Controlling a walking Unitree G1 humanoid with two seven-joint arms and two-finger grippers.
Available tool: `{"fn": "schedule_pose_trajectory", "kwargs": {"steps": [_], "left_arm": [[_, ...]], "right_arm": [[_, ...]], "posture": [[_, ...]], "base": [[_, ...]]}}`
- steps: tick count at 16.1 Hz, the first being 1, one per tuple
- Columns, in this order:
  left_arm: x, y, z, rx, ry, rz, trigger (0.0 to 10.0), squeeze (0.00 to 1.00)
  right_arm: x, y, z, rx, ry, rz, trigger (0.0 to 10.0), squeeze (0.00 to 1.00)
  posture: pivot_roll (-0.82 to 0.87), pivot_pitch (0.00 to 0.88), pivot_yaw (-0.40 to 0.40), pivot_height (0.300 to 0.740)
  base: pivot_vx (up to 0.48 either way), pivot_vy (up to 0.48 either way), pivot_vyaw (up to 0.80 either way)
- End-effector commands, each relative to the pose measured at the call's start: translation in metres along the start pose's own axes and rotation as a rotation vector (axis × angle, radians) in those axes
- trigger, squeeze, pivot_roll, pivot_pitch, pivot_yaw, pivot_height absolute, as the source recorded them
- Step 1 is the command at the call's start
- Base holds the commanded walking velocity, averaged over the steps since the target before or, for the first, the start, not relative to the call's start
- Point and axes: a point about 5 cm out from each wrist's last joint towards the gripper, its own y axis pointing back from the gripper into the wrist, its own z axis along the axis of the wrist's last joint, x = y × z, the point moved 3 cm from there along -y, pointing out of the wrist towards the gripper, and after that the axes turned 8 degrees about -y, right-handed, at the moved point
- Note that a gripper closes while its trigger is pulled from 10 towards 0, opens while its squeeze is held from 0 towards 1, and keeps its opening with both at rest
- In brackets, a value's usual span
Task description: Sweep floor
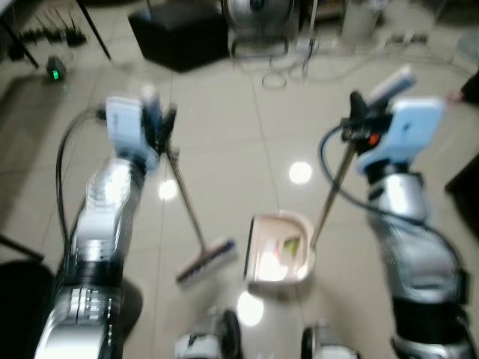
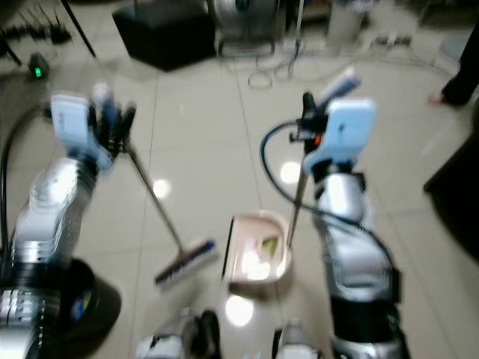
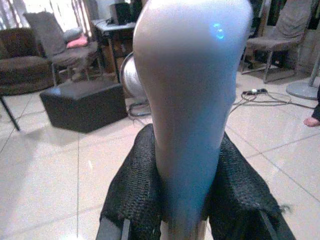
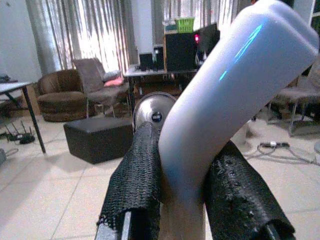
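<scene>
Broom (image 1: 196, 224) in left hand (image 1: 159, 123), dustpan (image 1: 279, 250) in right hand (image 1: 358, 120)

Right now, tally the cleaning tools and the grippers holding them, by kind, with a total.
Brooms: 1, the broom, handle in the left gripper.
Dustpans: 1, the dustpan, long handle in the right gripper, debris inside.
Grippers: 2, both shut on handles.
Total: 4.

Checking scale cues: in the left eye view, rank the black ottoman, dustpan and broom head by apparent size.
1. black ottoman, though partly cropped.
2. dustpan.
3. broom head.
The ottoman lies farther away, so its true lead is greater.
</scene>
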Motion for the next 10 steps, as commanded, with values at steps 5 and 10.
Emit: {"fn": "schedule_pose_trajectory", "kwargs": {"steps": [5,10], "left_arm": [[-0.009,0.030,-0.004,0.017,-0.004,0.008,10.0,0.00],[-0.012,0.053,-0.005,0.050,-0.022,-0.025,10.0,0.00]], "right_arm": [[-0.001,0.003,0.029,-0.027,-0.064,-0.017,10.0,0.00],[0.002,-0.006,0.053,-0.090,-0.126,0.021,10.0,0.00]], "posture": [[-0.10,0.002,0.068,0.740],[-0.08,0.000,0.050,0.740]], "base": [[0.000,0.000,0.00],[0.000,0.000,0.80]]}}
